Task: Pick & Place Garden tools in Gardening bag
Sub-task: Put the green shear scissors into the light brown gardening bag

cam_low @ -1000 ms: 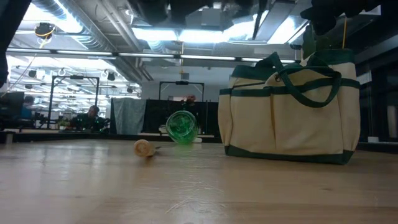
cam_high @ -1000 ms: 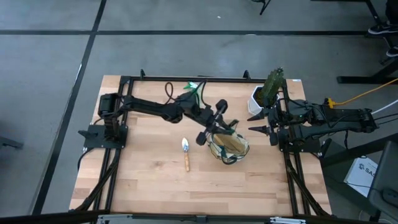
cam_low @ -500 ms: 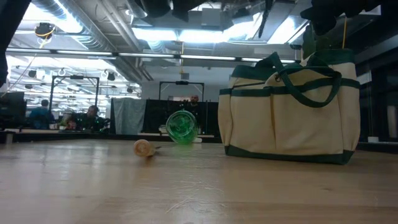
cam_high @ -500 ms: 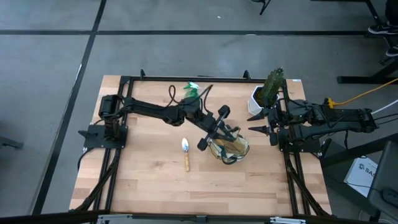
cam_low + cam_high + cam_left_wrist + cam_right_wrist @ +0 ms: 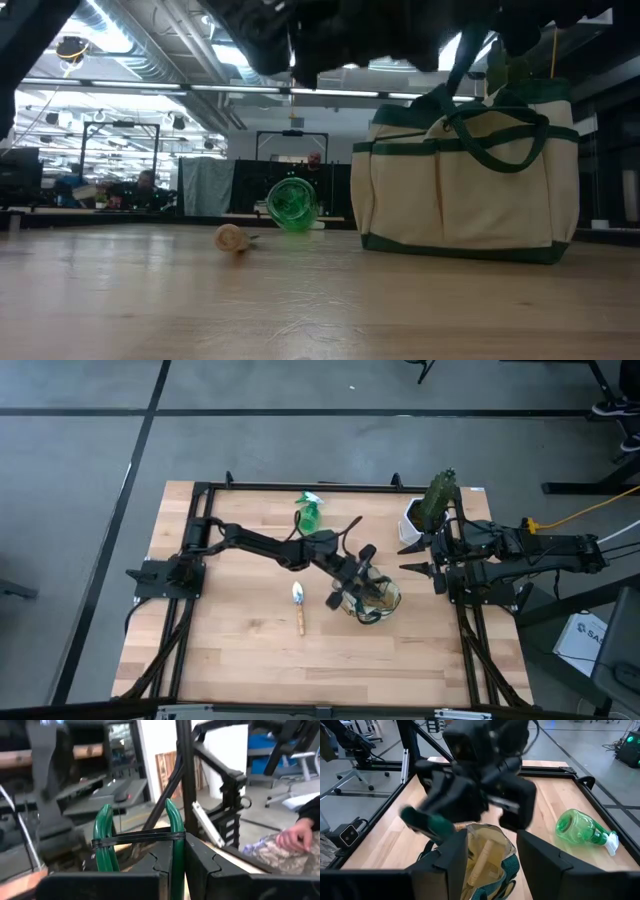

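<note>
1 wooden table, busy workshop behind

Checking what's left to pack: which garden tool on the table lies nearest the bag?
The wooden-handled trowel, lying just beside the gardening bag. The green spray bottle lies farther off, near the table's far edge.

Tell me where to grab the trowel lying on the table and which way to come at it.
Take the trowel by its wooden handle, the end nearer the table's front edge, coming straight down from above. It lies flat with open wood on both sides, blade pointing toward the spray bottle. Set the end effector fingers across the handle; the flat blade offers little to pinch.
</note>
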`<state>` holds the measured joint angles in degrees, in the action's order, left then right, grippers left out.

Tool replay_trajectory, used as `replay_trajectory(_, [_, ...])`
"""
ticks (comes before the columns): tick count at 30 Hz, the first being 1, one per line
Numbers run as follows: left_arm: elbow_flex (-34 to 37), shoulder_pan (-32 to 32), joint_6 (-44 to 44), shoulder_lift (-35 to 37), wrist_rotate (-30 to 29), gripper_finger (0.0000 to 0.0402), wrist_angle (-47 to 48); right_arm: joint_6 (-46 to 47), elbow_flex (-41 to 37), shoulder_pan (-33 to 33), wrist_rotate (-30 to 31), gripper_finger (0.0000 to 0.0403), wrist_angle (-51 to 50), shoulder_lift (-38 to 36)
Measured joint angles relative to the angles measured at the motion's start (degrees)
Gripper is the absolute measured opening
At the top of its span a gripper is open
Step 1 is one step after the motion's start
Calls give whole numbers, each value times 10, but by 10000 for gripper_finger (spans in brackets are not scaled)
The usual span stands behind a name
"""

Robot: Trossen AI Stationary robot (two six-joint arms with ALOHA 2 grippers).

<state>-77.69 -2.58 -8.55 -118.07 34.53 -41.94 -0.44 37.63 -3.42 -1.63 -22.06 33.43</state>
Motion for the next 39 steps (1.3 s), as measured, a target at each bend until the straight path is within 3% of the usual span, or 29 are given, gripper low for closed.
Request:
replay_trajectory(11, [0, -2, -77, -2, -8, 22, 154, 0, 0, 0, 0, 172, 0, 0])
replay_trajectory(23, [0, 12, -95, 5, -135, 22, 201, 0, 0, 0, 0, 172, 0, 0])
replay_trajectory(29, [-17, 25, -126, 12, -197, 32, 273, 0, 0, 0, 0, 172, 0, 0])
replay_trajectory(39, [-60, 29, -127, 12, -236, 38, 372, 0, 0, 0, 0, 172, 0, 0])
